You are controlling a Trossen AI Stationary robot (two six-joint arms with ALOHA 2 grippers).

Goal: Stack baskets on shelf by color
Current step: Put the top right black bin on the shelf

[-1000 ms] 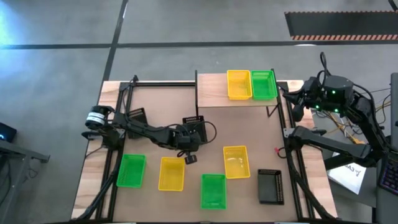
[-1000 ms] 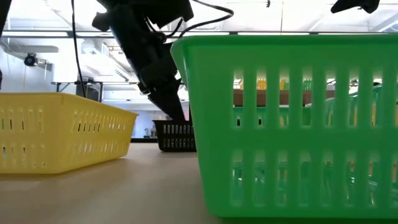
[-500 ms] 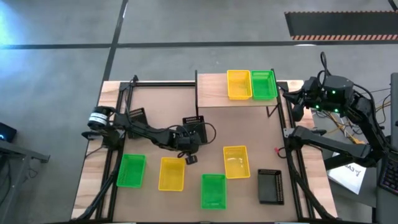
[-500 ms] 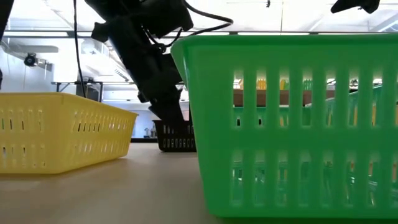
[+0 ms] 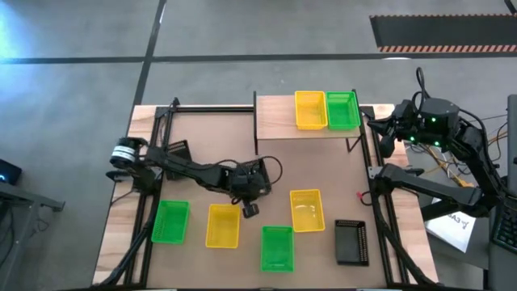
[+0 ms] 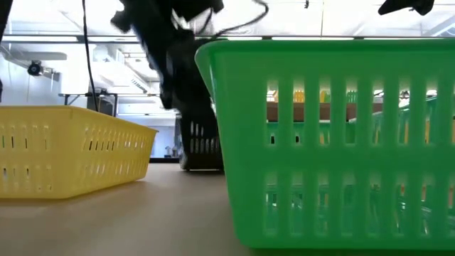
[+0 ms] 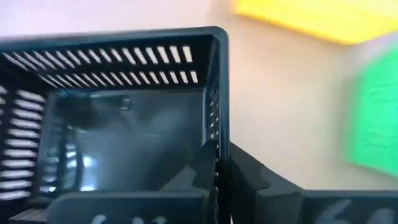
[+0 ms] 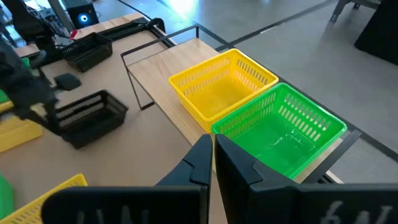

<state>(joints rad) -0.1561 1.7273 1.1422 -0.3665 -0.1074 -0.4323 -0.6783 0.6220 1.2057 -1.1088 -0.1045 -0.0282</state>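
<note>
At centre frame, the left gripper [image 5: 253, 191] pinches one wall of a black basket [image 5: 250, 174], a grip suited to carrying it. The shelf [image 5: 279, 121], upper centre, already holds a yellow basket [image 5: 310, 109] beside a green basket [image 5: 342, 110], leaving its left end free. The right gripper [image 8: 212, 155] waits over the shelf's right end, fingers pressed together.

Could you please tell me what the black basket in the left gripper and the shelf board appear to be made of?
The black basket, gripped by the left gripper on its wall, looks like moulded plastic: thin slotted walls and a glossy, reflective floor. The shelf board looks like light wood or wood laminate with a pale matte top; which one is unclear. Its thin dark frame looks like metal.
</note>
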